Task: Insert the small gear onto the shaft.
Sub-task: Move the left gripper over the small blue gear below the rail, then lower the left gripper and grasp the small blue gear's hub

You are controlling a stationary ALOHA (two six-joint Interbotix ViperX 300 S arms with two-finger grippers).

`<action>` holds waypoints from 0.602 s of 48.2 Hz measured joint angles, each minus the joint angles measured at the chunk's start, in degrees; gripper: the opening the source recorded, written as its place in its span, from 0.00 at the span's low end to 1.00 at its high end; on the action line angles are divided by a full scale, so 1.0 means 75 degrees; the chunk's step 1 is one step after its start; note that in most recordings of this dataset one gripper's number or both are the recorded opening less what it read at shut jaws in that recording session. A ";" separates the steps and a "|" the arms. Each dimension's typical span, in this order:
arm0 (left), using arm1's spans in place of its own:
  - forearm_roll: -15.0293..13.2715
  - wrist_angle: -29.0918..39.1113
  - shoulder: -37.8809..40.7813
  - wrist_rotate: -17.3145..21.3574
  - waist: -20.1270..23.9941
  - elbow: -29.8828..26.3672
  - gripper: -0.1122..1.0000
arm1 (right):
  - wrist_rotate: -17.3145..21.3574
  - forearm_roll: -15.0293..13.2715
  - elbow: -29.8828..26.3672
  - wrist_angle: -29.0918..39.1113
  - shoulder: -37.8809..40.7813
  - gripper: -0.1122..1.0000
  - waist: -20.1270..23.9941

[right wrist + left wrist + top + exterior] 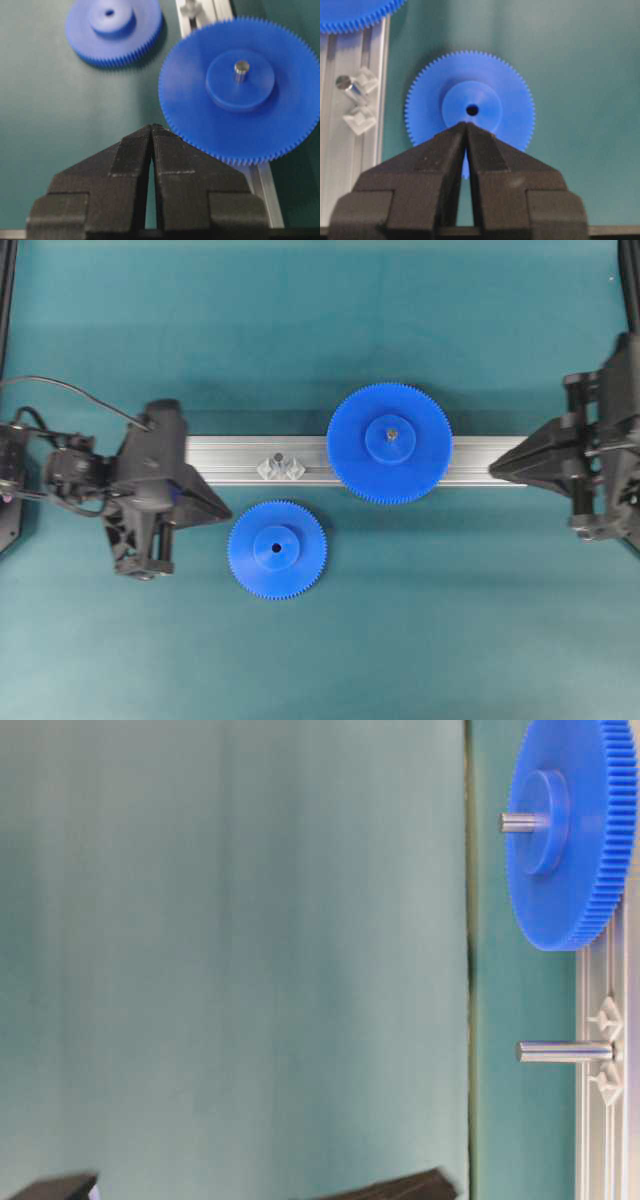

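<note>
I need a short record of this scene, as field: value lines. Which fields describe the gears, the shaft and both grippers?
small gear: flat on the mat, hub up, beside the rail, untouched
shaft: bare, upright on the rail
large gear: already seated on its own pin
left gripper: fingers closed, empty, near the small gear
right gripper: fingers closed, empty, near the large gear
task: not yet begun

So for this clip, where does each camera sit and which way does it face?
Overhead: straight down; the left gripper, the right gripper flank the rail.
Table-level: low, rotated sideways; the shaft, the large gear, dark arm tips.
Left wrist: over shut fingers at the small gear.
Right wrist: over shut fingers; both gears.
Shared: the shaft shows in all.
</note>
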 measured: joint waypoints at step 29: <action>0.0012 0.0094 0.2320 0.0117 -0.0105 -0.1301 0.92 | 0.0188 0.0000 -0.0223 -0.0316 0.1195 0.17 0.0012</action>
